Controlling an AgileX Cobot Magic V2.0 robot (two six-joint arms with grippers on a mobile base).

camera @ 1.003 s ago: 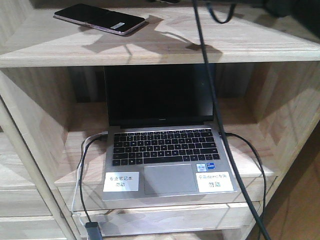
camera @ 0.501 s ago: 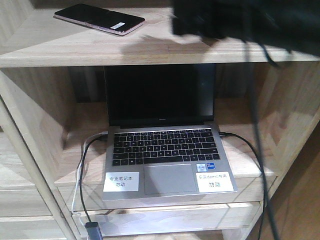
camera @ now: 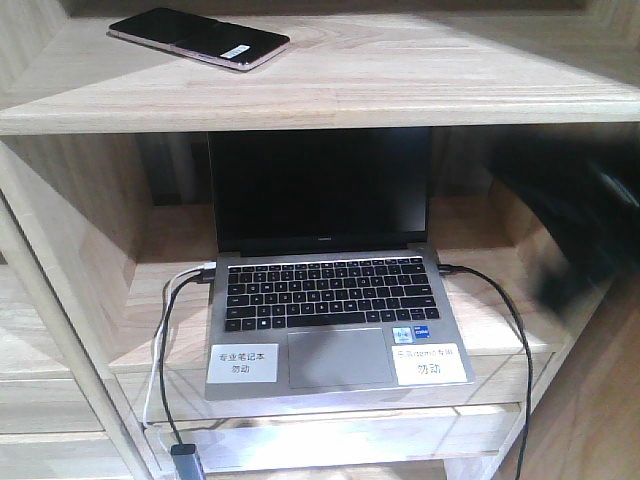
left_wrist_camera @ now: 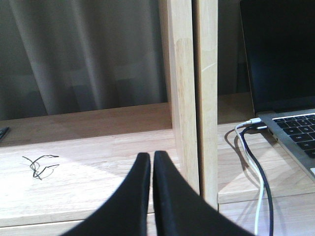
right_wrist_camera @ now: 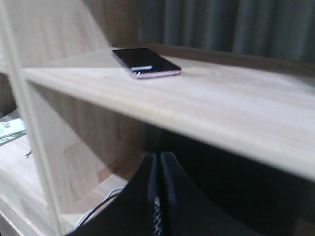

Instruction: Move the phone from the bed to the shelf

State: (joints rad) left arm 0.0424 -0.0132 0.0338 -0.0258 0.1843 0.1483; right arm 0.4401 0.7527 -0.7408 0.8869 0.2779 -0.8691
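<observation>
With both pairs of fingers [left_wrist_camera: 139,196] [right_wrist_camera: 147,196] pressed together, empty: phone [camera: 198,38] flat on pale shelf [camera: 420,85], above laptop [camera: 335,300].

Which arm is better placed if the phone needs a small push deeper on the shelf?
Probably the right. Its shut gripper sits just below the plank where the phone lies. The left gripper, also shut, faces the lower compartment beside the laptop, with no phone in view.

Shelf [camera: 420,90] seen in pale matt wood, grain visible. Phone [camera: 198,37] finished in glossy black, pinkish rim, white paper-like sticker. Laptop [camera: 335,320] cased in matt grey metal-look shell, screen dark and glossy. Gripper fingers [left_wrist_camera: 165,196] moulded in smooth black.
</observation>
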